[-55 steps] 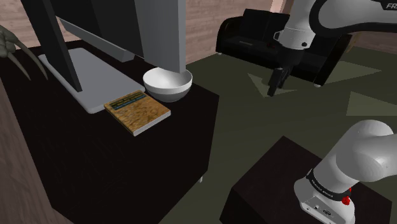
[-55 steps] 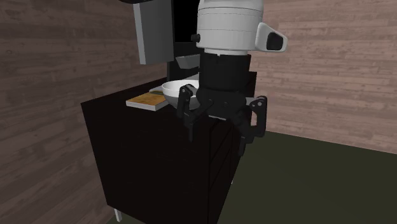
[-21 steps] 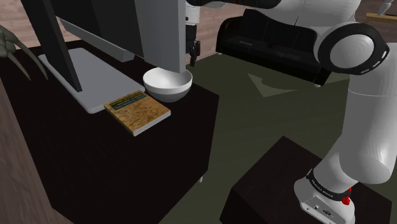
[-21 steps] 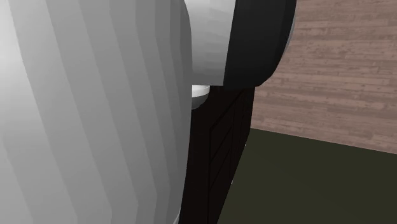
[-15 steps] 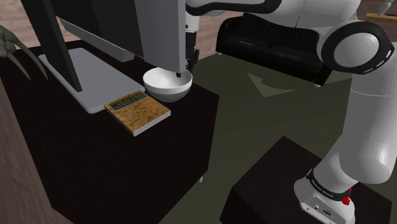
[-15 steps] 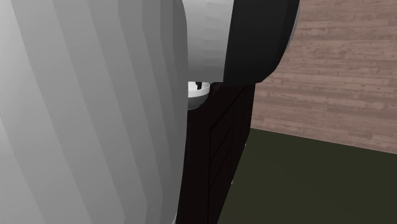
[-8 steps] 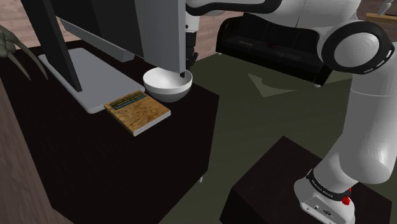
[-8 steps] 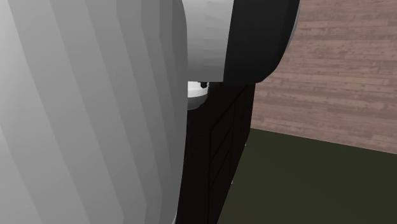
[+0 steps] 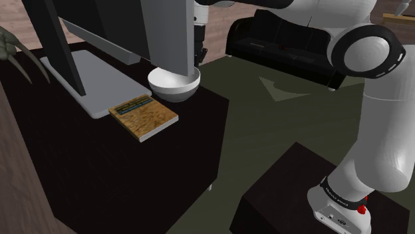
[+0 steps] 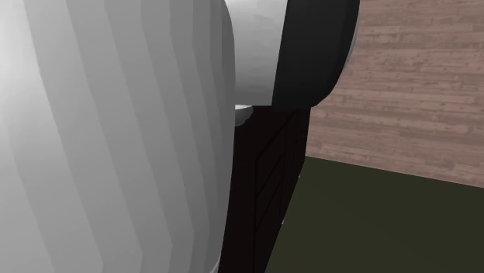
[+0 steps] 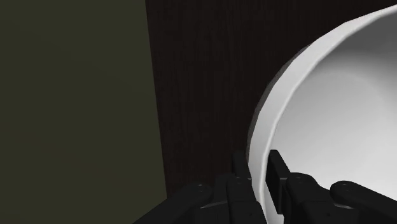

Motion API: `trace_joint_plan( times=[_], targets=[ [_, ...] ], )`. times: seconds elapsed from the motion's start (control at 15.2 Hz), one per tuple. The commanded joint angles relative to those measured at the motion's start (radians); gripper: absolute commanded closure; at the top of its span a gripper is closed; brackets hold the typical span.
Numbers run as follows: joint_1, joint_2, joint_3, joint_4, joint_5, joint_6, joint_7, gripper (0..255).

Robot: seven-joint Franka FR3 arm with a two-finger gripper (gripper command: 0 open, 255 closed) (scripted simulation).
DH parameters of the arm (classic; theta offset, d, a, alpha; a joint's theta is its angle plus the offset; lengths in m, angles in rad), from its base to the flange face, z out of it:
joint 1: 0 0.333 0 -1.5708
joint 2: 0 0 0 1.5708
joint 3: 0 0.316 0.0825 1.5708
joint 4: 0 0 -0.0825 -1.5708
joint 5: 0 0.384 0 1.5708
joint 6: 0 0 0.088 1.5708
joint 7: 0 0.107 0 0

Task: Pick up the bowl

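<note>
The gripper (image 11: 259, 172) is clenched on the white bowl (image 11: 337, 121). One black finger (image 11: 240, 168) presses the outside of the rim and the other sits inside it. The bowl's basin spreads away on the inner finger's side. On the outer finger's side lies the dark cabinet top (image 11: 197, 95), then olive floor (image 11: 76, 95). In the shoulder view the bowl (image 9: 174, 85) is just below the gripper (image 9: 197, 65), near a book (image 9: 143, 116). It has been lifted off the cabinet.

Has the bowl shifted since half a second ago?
Yes. In the shoulder view the bowl has risen slightly, away from the book beside it, its rim between the fingers.
</note>
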Motion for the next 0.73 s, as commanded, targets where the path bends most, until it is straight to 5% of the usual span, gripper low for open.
trace_joint_plan(
  times=[0.0, 0.66],
  targets=[
    [0.003, 0.012, 0.000, 0.046, -0.003, -0.034, 0.002, 255],
    [0.042, 0.123, -0.001, 0.343, -0.029, -0.219, 0.022, 255]
  ],
)
